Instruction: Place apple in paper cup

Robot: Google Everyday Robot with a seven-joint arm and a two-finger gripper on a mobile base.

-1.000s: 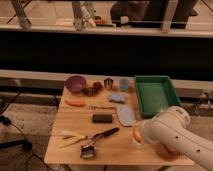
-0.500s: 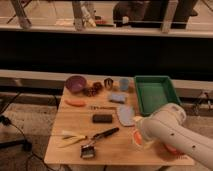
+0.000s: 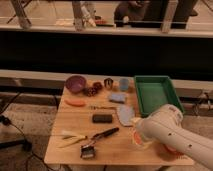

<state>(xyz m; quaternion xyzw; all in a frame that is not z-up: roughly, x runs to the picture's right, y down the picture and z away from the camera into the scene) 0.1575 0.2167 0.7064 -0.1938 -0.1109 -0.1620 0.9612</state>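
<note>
The big white arm [image 3: 170, 131] has stayed almost still at the counter's [image 3: 75, 150] front right; its hand [image 3: 137, 141] sits there, grip unclear; the apple [image 3: 172, 149] peeks out near the front right corner.

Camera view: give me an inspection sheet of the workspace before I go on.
Surface: light wooden table, crowded.
Job's things: small orange-red apple and white paper cup not clearly seen; the white robot arm covers the front right corner.
Clutter: purple bowl, long orange carrot, shiny metal cup, light-blue cup, green rectangular tray, black block, black-handled brush.
Grippers: gripper hidden behind the arm, low at the front right corner.
Cables: dark cable on the floor, left.
Surroundings: dark barrier behind.
</note>
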